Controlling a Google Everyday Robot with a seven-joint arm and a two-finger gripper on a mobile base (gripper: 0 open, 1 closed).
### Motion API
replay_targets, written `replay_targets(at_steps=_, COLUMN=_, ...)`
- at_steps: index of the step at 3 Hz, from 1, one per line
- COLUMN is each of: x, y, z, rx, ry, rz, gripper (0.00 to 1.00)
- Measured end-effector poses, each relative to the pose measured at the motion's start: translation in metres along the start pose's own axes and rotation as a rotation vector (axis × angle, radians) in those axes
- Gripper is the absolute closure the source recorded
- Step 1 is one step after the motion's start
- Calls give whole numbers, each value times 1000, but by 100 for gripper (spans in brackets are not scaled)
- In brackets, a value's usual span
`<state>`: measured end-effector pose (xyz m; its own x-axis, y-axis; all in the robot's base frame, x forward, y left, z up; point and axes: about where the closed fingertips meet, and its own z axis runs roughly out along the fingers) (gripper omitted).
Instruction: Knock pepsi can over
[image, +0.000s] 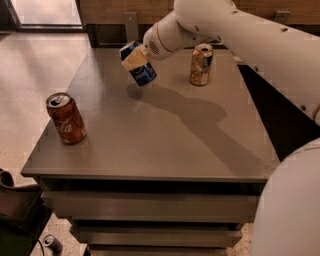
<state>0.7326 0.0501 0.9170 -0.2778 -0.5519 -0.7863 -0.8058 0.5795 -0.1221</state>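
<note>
Above the matte grey table (150, 145) — tilted — the cylindrical pepsi can (145, 75) hangs pinched in the tan pincer (133, 57).

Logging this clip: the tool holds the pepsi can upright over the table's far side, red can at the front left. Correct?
No. The camera view shows the pepsi can tilted, not upright, in the tool over the far side of the table; the red can is at the front left.
</note>
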Motion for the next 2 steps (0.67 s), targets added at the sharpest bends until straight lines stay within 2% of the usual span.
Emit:
replay_targets(at_steps=1, x=12, y=1, z=2, rx=35, ry=119, rz=-9, gripper=100)
replay_targets(at_steps=2, x=20, y=3, z=17, rx=23, ry=227, rz=-41, gripper=100)
